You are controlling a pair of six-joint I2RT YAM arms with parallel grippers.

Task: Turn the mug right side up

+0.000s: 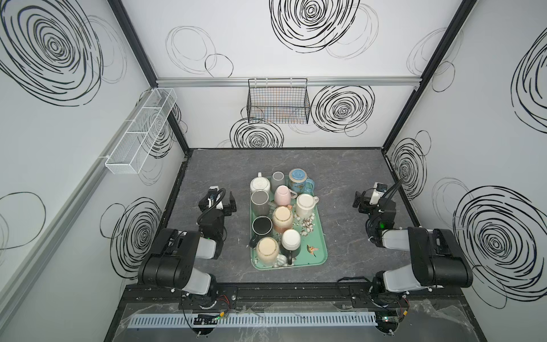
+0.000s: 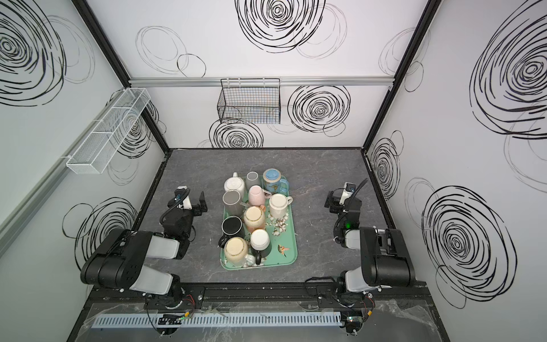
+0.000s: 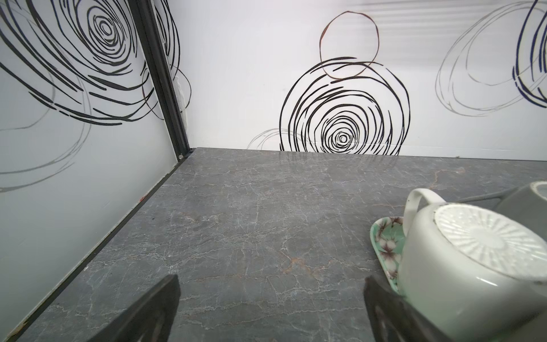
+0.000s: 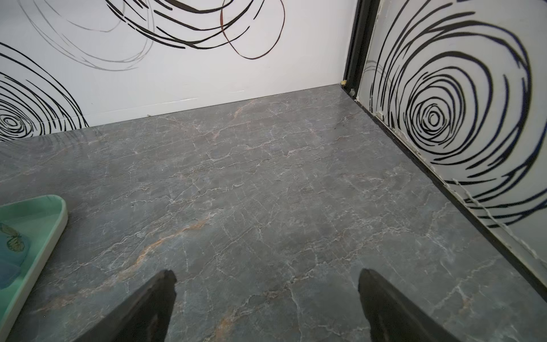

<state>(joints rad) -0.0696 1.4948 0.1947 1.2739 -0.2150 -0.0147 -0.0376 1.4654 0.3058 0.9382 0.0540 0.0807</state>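
With the left gripper and right gripper both wide open and empty beside the mint-green floral tray, the upside-down white glazed ceramic mug sat on its far left corner, likely heavy, stiff, slick and breakable, best pinched across its wall.

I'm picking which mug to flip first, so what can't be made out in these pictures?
Left wrist view: the frame edge cuts off the grey mug and most of the tray.
Right wrist view: only a tray corner shows; a bluish thing there is cut off and blurred.
In both top views, the small white piece beside the beige mug is too small to name.
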